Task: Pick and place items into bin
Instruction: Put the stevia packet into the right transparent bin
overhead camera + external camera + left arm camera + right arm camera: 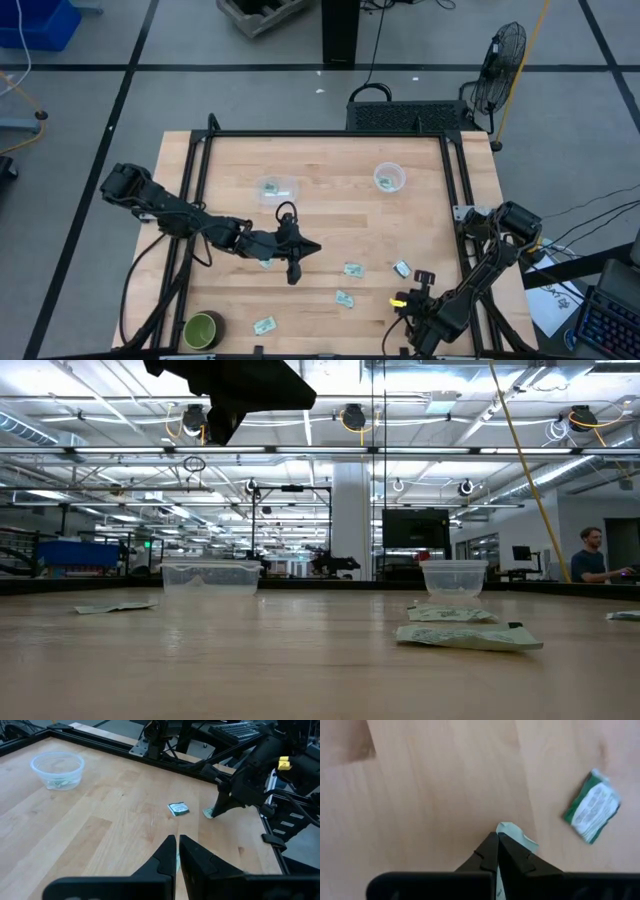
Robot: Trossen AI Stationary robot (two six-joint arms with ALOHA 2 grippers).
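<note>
Small pale green-and-white packets lie scattered on the wooden table [330,225]: one [352,268], another [402,268], a third [345,298], more at the near left [264,324]. My left gripper [177,840] hangs shut above the table's middle [292,272], with nothing between its fingers. My right gripper [497,837] is at the near right [402,300], shut on a packet [515,834] that lies on the table; a second packet [592,812] rests flat beside it. My left gripper is empty. My right gripper pinches a pale packet by one edge [509,829], coming from above and pointing down. The packet still touches the table [208,812].
Two clear plastic containers stand toward the far side, one rectangular [276,187] and one round [389,178], each holding packets. A dark green bowl [203,330] sits at the near left corner. A black frame rail [330,134] borders the table. A person [592,555] is far behind.
</note>
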